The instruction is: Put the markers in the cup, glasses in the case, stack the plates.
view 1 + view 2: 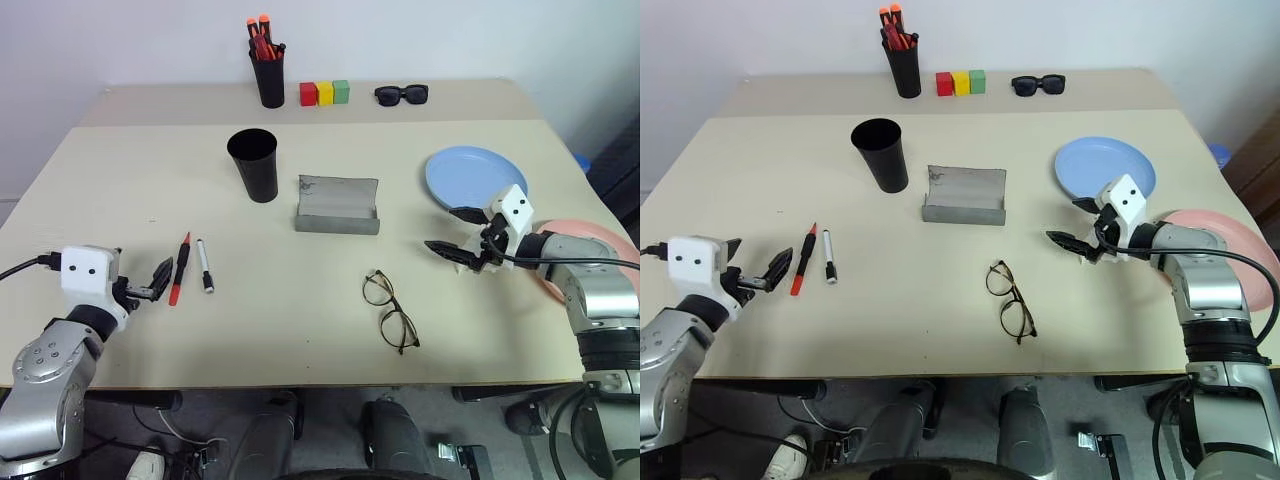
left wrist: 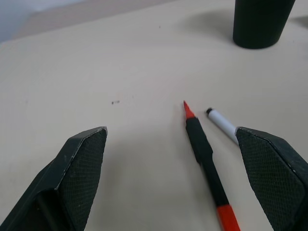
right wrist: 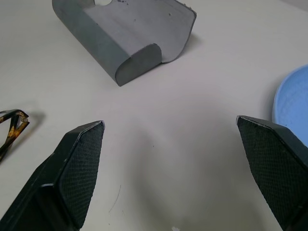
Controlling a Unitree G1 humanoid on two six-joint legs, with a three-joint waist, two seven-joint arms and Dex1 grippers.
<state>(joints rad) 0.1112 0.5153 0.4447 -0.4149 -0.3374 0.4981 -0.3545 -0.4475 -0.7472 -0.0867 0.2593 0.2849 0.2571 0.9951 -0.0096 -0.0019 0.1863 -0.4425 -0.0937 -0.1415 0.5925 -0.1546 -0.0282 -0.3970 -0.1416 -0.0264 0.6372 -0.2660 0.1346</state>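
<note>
We had both jaws spread wide, left gripper [image 1: 160,277] beside the red marker [image 1: 181,268]; pinching it mid-barrel looked safest.

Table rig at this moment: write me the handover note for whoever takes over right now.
Left pincer: open, empty, beside the red marker and white marker.
Right pincer: open, empty, between the glasses and the blue plate.
Cup upright, empty. Case open, empty. Pink plate lies apart, partly behind the right arm.
Done: nothing.
Left: both markers into cup, glasses into case, plates stacked.
</note>
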